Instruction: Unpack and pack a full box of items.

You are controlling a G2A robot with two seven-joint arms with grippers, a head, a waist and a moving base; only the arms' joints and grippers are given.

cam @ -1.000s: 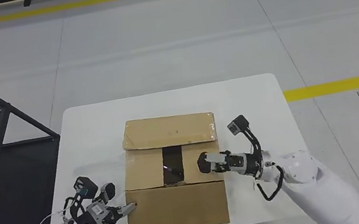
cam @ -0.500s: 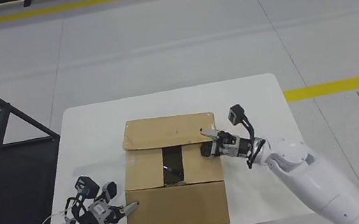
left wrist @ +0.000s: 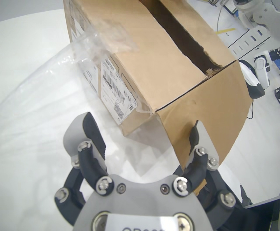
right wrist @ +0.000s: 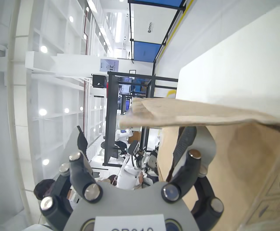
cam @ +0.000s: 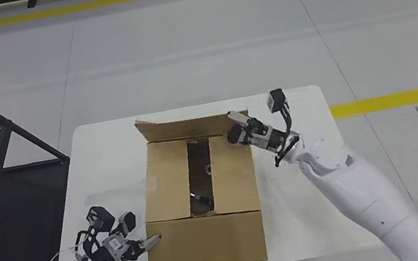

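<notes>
The right hand (cam: 234,131) is at the far right corner of the cardboard box (cam: 172,182). Its fingers are spread apart and grip nothing. In its wrist view the edge of the far flap (right wrist: 196,117) crosses the tip of one finger (right wrist: 186,140), but contact cannot be judged. The other finger stands free in the air. That view shows the flap as a broad tan band, while the top view shows it raised along the box's far end.

The left hand (cam: 138,231) is at the near left corner, its fingers also wide apart and clamped on nothing. In its wrist view one finger (left wrist: 195,135) lies against the near flap (left wrist: 207,98), which sticks out from the box's near end toward the robot.

The box stands in the middle of the white counter (cam: 108,171), its long axis running from the robot's side to the far side. Two inner flaps lie flat over the top. The dark gap (cam: 200,177) between them runs along the same axis, and what lies below it cannot be made out.

The left wrist view also shows the box's left wall, which carries a white shipping label (left wrist: 116,94). A crumpled piece of clear film (left wrist: 87,50) hangs off the box above it.
</notes>
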